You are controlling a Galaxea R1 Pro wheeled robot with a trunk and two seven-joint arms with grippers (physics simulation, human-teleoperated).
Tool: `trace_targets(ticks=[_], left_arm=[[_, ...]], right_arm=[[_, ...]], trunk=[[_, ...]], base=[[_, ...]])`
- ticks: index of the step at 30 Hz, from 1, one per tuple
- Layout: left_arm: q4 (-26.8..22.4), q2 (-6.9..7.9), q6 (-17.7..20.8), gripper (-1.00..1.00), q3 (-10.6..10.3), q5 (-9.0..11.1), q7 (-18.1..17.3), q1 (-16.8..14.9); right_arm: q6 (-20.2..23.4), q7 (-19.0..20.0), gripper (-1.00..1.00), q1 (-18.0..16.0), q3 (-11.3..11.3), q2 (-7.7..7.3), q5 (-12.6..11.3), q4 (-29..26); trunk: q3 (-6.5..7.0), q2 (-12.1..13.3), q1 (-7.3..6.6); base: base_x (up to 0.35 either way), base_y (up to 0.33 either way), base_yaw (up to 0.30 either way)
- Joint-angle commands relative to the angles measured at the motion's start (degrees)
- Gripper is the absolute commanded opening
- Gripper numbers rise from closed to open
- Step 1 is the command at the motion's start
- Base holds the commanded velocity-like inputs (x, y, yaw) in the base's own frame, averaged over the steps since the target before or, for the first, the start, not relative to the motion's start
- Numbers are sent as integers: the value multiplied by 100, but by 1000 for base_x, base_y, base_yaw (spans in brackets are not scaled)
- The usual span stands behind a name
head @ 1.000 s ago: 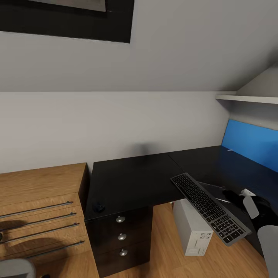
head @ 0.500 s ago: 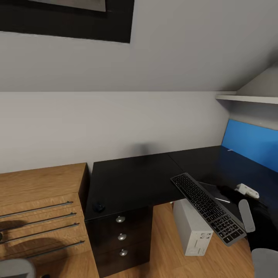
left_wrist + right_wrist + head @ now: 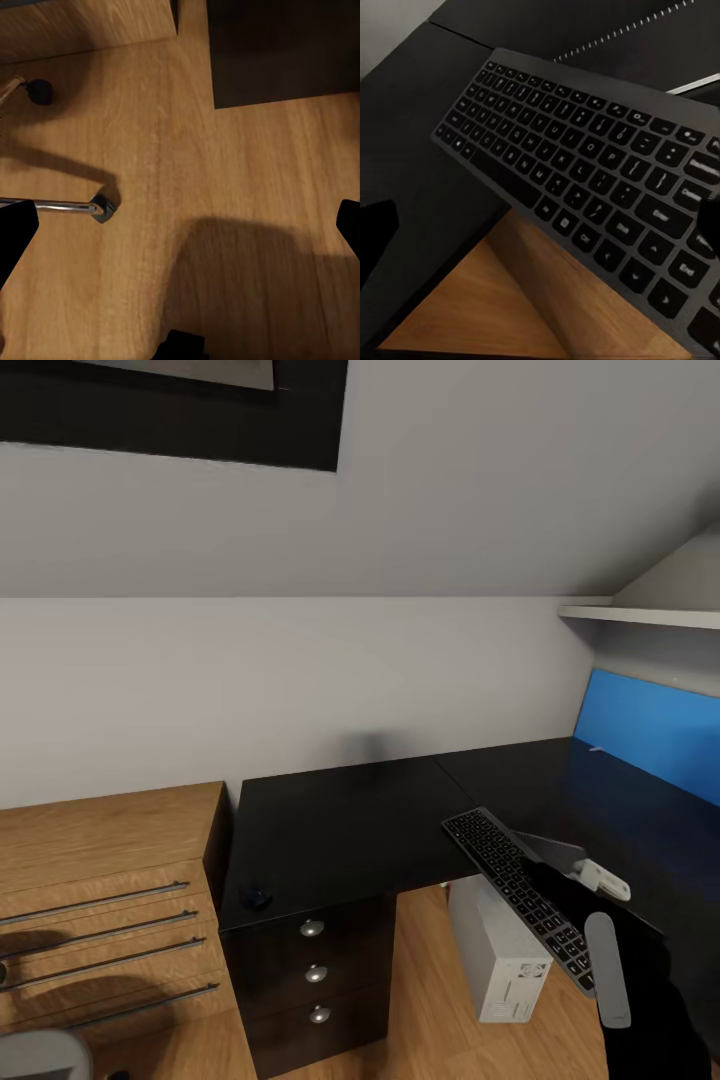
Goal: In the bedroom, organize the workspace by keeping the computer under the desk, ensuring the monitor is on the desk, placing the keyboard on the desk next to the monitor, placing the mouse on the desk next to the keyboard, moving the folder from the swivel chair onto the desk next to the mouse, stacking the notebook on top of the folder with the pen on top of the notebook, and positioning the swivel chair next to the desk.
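My right pincer (image 3: 560,900), spread wide, hovers over the keyboard (image 3: 520,885), which overhangs the desk (image 3: 340,830) edge above the computer (image 3: 495,960).

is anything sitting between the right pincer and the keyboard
Nothing visible does. The right pincer is directly over the near end of the keyboard, which overhangs the desk edge. Whether it touches the keys yet is unclear.

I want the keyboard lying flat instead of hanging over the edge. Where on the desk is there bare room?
The widest bare patch of the desk runs from the wall to the front edge, between the mouse at the left front corner and the keyboard. The right wing below the blue panel also looks bare. It is crowded around the keyboard's right end, where the right gripper reaches in.
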Motion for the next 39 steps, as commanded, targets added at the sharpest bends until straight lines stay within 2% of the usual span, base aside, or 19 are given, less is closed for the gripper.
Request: trace_targets(ticks=[1, 15, 39], left_arm=[[0, 3, -18, 100, -49, 33, 38, -5], [0, 6, -11, 100, -49, 35, 38, -5], [2, 7, -9, 100, -40, 44, 38, -5]], right_arm=[[24, -45, 100, -4, -6, 8, -61, -10], [27, 77, 100, 3, 4, 33, -105, -23], [-14, 87, 100, 4, 4, 29, -104, 20]], trunk=[[-6, -4, 0], [-6, -4, 0], [-6, -4, 0]], base=[[0, 0, 0], [0, 0, 0], [-320, 0, 0]])
